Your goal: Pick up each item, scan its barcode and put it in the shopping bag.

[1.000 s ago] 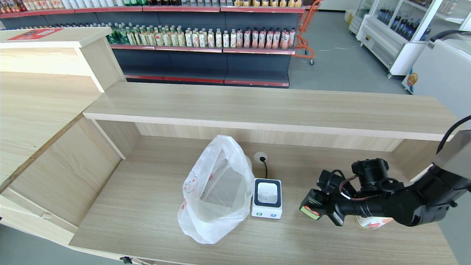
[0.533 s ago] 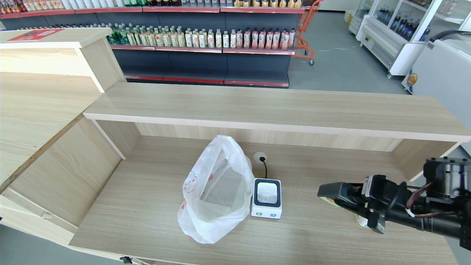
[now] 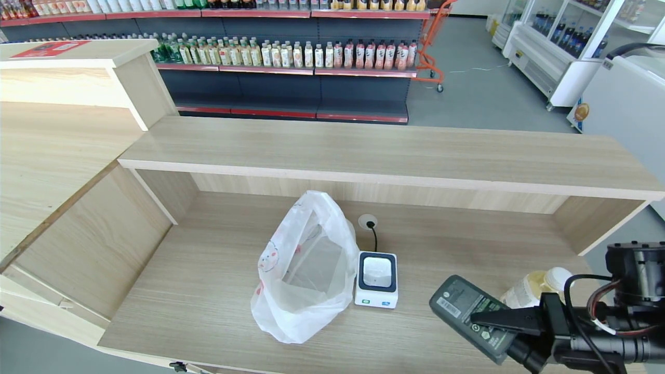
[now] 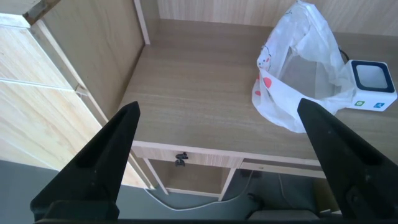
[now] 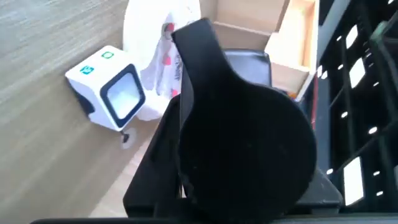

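My right gripper (image 3: 491, 328) is shut on a flat dark grey box (image 3: 465, 314) with small labels on its upturned face, held well above the counter's front right, to the right of the scanner. The white barcode scanner (image 3: 377, 280) stands mid-counter, its window facing up, and shows again in the right wrist view (image 5: 109, 96). The white plastic shopping bag (image 3: 304, 275) stands open just left of it. In the right wrist view the gripper hides most of the box (image 5: 242, 143). My left gripper (image 4: 217, 158) is open and hangs off the counter's front left edge, holding nothing.
A bottle of pale yellow drink (image 3: 535, 288) with a white cap lies on the counter behind my right arm. A raised wooden ledge (image 3: 384, 150) runs along the back, side walls close both ends, and the scanner cable (image 3: 374, 236) goes to a hole behind.
My right arm has drawn back to the right and toward the front edge, turning the box so its labelled face points up. The bottle behind it has come into view.
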You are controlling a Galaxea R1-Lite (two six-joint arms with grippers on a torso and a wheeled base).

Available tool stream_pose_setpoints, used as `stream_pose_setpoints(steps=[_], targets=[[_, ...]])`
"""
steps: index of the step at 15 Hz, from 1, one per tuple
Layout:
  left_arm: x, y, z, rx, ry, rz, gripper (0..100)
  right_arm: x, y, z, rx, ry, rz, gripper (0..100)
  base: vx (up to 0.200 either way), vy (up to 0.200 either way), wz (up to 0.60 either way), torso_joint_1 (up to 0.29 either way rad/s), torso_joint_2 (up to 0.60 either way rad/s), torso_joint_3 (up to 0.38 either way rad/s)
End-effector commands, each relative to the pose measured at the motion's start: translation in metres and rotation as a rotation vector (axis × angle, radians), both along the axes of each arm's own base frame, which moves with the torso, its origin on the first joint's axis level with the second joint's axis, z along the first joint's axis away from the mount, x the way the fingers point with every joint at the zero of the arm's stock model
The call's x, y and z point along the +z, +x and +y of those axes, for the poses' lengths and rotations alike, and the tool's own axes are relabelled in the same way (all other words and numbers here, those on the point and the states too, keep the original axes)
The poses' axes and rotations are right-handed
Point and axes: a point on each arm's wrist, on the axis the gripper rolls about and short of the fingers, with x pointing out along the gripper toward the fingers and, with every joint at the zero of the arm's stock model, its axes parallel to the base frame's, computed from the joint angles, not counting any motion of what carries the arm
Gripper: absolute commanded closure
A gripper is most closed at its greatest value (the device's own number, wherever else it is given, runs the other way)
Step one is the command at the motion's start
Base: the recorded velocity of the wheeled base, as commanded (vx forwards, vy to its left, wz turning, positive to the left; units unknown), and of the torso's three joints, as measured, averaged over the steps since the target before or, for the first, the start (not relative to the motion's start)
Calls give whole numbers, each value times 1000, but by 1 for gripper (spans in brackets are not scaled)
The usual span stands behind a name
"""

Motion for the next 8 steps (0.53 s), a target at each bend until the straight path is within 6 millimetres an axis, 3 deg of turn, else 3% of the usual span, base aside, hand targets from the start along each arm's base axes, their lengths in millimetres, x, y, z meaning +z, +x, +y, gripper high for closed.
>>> stream_pose_setpoints(steps=[1, 8], targets=[[0, 0, 0, 0, -2, -1, 0, 3, -1, 6, 148, -8, -131, 100, 0, 0, 0, 0, 0, 0], [0, 0, 0, 0, -1, -1, 0, 18, -7, 42, 403, 48, -258, 100, 0, 0, 0, 0, 0, 0]])
